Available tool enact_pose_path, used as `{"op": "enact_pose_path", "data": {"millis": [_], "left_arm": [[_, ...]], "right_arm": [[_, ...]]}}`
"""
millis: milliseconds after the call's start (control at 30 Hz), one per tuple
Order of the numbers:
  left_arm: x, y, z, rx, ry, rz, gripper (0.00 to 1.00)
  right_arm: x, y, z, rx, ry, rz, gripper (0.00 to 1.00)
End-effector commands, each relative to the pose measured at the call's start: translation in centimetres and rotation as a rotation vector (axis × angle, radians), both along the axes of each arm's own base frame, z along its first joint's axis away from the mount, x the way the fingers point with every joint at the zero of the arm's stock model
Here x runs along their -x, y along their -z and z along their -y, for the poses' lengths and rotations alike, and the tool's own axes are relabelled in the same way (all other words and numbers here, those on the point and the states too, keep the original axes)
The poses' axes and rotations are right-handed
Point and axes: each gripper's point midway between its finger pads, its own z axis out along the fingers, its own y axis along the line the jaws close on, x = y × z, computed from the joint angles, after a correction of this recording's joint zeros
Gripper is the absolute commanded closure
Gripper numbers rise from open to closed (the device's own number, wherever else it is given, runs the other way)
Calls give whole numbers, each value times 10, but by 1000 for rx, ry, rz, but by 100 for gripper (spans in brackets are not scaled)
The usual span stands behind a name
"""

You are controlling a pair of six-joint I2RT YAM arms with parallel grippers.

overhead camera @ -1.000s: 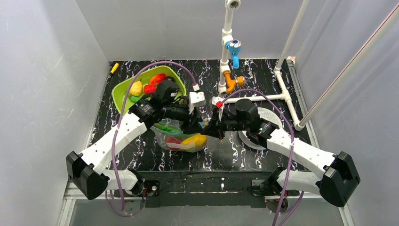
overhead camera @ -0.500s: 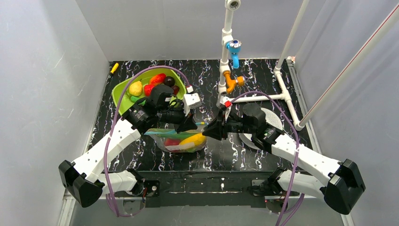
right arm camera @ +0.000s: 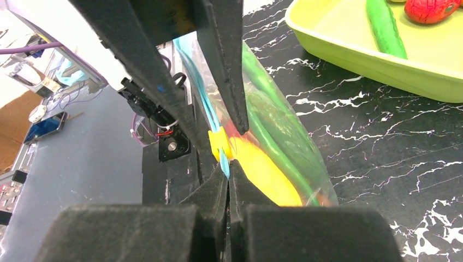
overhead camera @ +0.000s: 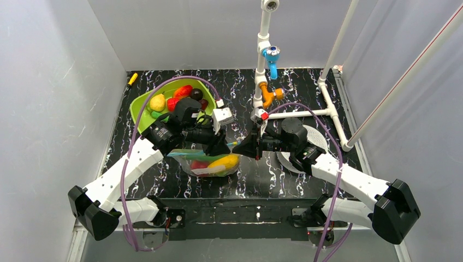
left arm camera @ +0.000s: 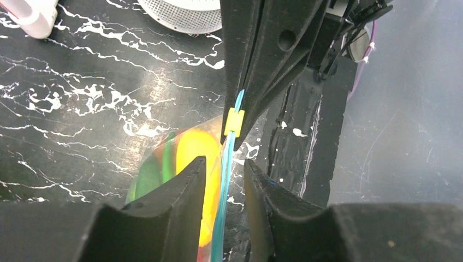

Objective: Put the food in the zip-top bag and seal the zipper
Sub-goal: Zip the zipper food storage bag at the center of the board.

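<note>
Two tools meet on the zipper [left arm camera: 223, 191] of the filled zip-top bag [overhead camera: 203, 165] in the middle of the counter [overhead camera: 306, 87].
The right tool [right arm camera: 228, 176] is pressed together, pinching the teal strip right at its yellow slider [left arm camera: 233, 121]. The left tool [left arm camera: 224, 162] is slightly spread and straddles the same strip with a gap on either side. The bag lies between the arms and holds a yellow fruit [overhead camera: 225, 162] with green and red pieces. More toy food sits in the lime-green tray [overhead camera: 136, 112] just behind.
</note>
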Motion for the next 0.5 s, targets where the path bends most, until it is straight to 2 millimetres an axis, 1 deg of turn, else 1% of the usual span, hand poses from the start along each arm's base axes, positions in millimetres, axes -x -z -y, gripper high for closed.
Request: {"op": "enact_pose_path", "data": {"millis": [0, 33, 100, 233, 300, 333, 433, 467], "left_arm": [[6, -14, 5, 45, 10, -48, 61], [3, -16, 8, 51, -1, -60, 55], [-2, -20, 15, 70, -7, -79, 52], [-9, -33, 30, 126, 2, -104, 51], [-9, -38, 35, 152, 22, -103, 52], [-7, -38, 37, 159, 34, -110, 54], [-2, -36, 39, 170, 64, -138, 65], [2, -32, 38, 165, 74, -159, 80]], "right_arm": [[0, -17, -1, -69, -13, 27, 99], [0, -18, 0, -72, -8, 23, 99], [1, -19, 0, -76, -9, 18, 99], [2, -18, 0, -75, -25, 0, 99], [2, -18, 0, -71, -24, -3, 99], [3, -17, 1, -70, -23, -5, 99], [2, -19, 3, -74, -11, 2, 99], [1, -19, 4, -71, -6, 3, 99]]}}
